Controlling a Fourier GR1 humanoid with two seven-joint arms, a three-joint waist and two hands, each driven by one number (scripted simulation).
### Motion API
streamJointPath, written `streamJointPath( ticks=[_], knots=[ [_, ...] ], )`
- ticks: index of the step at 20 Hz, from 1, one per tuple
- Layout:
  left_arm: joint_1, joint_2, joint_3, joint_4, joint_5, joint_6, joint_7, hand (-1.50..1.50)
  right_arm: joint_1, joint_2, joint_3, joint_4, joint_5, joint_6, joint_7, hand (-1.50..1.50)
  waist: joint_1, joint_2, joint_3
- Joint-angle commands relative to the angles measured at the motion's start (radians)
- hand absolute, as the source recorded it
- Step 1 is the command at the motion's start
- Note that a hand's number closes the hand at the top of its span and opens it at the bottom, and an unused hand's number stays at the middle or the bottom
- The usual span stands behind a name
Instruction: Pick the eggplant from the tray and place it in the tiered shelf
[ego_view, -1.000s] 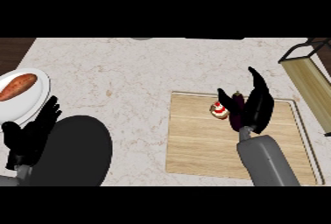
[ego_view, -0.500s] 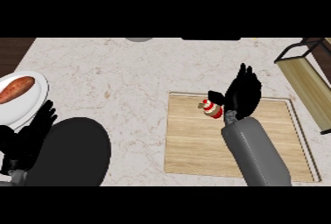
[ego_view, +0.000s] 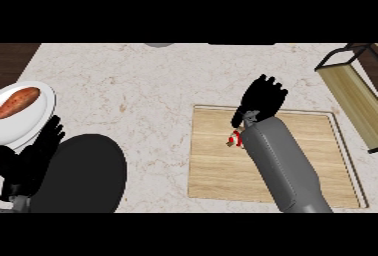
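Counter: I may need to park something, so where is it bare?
The widest bare counter lies between the plate and the tray. The tray's right half is bare too. It is crowded where the right hand hangs over the tray's top edge. The left hand rests beside the plate.

Pale marble counter, dark surround

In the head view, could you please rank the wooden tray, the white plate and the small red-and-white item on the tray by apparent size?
1. Wooden tray, plainly largest.
2. White plate, cut by the left edge.
3. Red-and-white item, smallest, partly hidden by the right forearm.
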Motion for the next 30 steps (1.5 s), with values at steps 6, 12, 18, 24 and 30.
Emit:
streamJointPath(
  ticks=[6, 12, 18, 24, 30],
  knots=[
    [0.038, 0.017, 0.031, -0.044, 0.013, -0.028, 0.013, 0.00, -0.018, 0.002, -0.043, 0.012, -0.007, 0.268, 0.163, -1.50, -0.006, 0.002, 0.003],
    [0.003, -0.009, 0.037, 0.003, -0.014, -0.024, 0.020, 0.00, 0.004, -0.014, -0.076, -0.068, 0.019, 0.327, 0.149, -1.50, -0.019, 0.003, 0.003],
    [0.020, -0.034, 0.058, 0.039, -0.035, -0.056, -0.029, 0.00, 0.068, -0.035, -0.108, -0.026, 0.070, 0.234, 0.067, -1.50, -0.009, 0.009, 0.003],
    [0.030, 0.002, 0.108, 0.000, -0.025, -0.113, 0.000, 0.00, 0.043, -0.028, -0.135, -0.007, 0.107, 0.249, 0.039, -1.50, -0.001, 0.009, 0.003],
    [0.005, -0.076, 0.093, 0.031, -0.097, -0.061, -0.006, 0.00, 0.100, -0.055, -0.177, -0.033, 0.114, 0.266, -0.018, -1.50, -0.010, 0.010, 0.003]
  ],
)
